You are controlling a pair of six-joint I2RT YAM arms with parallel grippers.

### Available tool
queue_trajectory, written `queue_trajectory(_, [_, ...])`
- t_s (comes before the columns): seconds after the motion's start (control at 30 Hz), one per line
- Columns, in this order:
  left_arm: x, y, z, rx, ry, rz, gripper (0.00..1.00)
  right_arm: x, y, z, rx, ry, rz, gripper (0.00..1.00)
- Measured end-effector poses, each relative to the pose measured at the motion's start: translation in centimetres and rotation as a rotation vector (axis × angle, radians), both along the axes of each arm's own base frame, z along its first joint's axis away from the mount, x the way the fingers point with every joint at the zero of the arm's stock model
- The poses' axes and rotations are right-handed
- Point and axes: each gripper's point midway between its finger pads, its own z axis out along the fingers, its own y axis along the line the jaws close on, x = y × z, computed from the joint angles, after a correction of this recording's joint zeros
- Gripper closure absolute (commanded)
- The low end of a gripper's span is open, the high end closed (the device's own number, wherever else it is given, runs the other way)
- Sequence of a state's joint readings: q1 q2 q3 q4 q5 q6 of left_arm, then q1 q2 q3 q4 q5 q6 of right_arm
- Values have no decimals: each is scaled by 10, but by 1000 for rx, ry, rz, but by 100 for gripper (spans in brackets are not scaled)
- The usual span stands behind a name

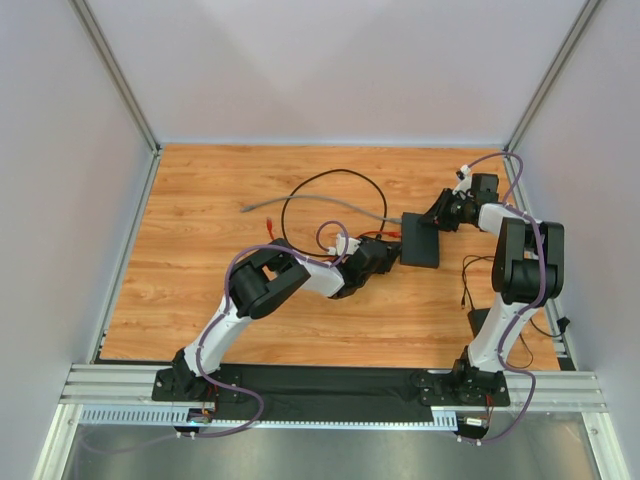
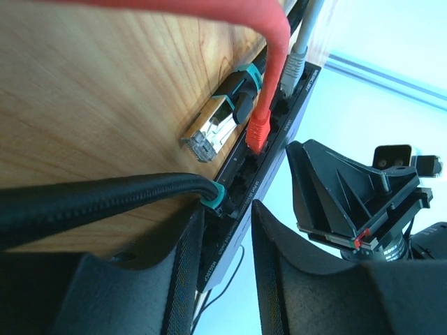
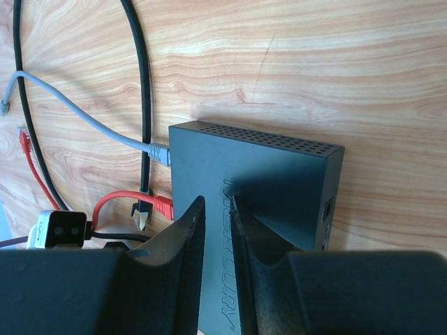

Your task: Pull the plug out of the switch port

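Observation:
The switch point(image 1: 420, 245), a flat black box, lies on the wooden table. In the left wrist view its port face point(image 2: 241, 174) holds a grey plug point(image 2: 293, 66), a red plug point(image 2: 258, 131) and a black plug with a teal boot point(image 2: 218, 197). A second teal-booted plug point(image 2: 209, 136) lies loose on the wood, metal end bare. My left gripper point(image 2: 227, 209) is open, straddling the switch's corner just below the black plug. My right gripper point(image 3: 216, 202) rests its tips on the switch's top point(image 3: 265, 174), fingers only slightly apart, nothing between them.
A small black brick point(image 1: 478, 322) on a thin cord point(image 1: 468, 275) lies by the right arm's base. The black cable loops across the middle point(image 1: 340, 172). The loose ends of the grey cable point(image 1: 250, 209) and the red cable point(image 1: 270, 226) lie further left.

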State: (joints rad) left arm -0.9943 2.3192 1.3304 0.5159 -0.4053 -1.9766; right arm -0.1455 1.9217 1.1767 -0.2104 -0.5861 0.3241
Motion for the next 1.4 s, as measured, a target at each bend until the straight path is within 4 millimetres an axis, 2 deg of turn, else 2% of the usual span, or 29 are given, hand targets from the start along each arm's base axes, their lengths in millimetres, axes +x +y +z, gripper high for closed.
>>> queue_trajectory(0.13, [1,1,0,6,-7,15,58,1,1,0,9,-2,1,78])
queue_trajectory(0.23, [0,1,0,9,-8,18,62,2,1,0,10,-2,-2,78])
queue_trajectory(0.67, [-1,3,-3,26,-6,27,69,2,1,0,10,-1,-4,79])
queue_trajectory(0.77, [-1,3,-3,24,-6,27,78,2,1,0,11,-2,-4,80])
queue_trajectory(0.83, [0,3,-2,19,-6,29,96,2,1,0,10,-2,-3,80])
queue_trajectory(0.87, [0,3,-2,17,-5,29,100,2,1,0,10,-2,-3,80])
queue_trajectory(1.2, [0,3,-3,10,3,18,100,2,0,-1,-2,-7,11,78])
queue_trajectory(1.4, [0,3,-4,5,8,7,100,-5,-6,1,-73,8,25,78])
